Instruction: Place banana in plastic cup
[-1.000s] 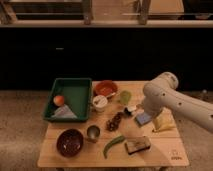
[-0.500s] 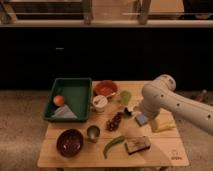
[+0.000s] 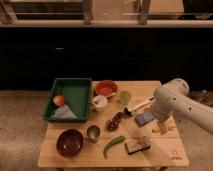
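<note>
The banana (image 3: 163,129) is a small yellow piece lying on the right part of the wooden table (image 3: 165,155), mostly hidden by my arm. My gripper (image 3: 159,124) is at the lower end of the white arm and hangs right over the banana, beside a blue sponge (image 3: 144,118). It does not touch the banana. The plastic cup (image 3: 125,97) is pale yellow-green and stands upright near the table's middle back, to the left of and behind the gripper, between a red bowl (image 3: 105,88) and my arm.
A green tray (image 3: 75,90) holding an orange (image 3: 59,100) sits at the left. A white cup (image 3: 99,103), grapes (image 3: 114,121), a metal cup (image 3: 93,132), a dark bowl (image 3: 70,142), a green vegetable (image 3: 113,145) and a dark brown block (image 3: 137,145) are spread over the table. A white rod with a dark tip (image 3: 136,107) lies by the plastic cup.
My arm has shifted slightly right and down toward the banana. The objects on the table have not moved.
</note>
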Robot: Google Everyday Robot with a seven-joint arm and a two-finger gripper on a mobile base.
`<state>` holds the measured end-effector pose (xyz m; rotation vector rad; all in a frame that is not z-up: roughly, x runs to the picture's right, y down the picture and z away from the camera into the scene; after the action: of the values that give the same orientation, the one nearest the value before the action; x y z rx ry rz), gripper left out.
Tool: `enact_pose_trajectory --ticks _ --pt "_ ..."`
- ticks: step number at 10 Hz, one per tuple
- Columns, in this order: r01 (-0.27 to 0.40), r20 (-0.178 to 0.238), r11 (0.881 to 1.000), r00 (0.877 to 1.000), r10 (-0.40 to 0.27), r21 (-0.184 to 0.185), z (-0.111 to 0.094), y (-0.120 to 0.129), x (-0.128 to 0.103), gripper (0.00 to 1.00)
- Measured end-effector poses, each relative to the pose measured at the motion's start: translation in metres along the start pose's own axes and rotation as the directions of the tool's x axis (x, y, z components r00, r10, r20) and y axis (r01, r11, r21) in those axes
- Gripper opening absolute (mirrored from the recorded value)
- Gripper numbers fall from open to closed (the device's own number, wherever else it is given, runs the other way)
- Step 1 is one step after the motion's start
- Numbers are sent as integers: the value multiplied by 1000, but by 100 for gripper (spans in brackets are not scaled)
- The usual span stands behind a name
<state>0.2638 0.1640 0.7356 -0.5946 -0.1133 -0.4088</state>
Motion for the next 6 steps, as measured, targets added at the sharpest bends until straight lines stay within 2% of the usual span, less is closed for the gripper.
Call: enact_pose_trajectory --ticks 3,6 --pt "-73 12 997 997 72 14 11 11 10 80" --pt "-140 32 990 990 138 37 22 20 19 80"
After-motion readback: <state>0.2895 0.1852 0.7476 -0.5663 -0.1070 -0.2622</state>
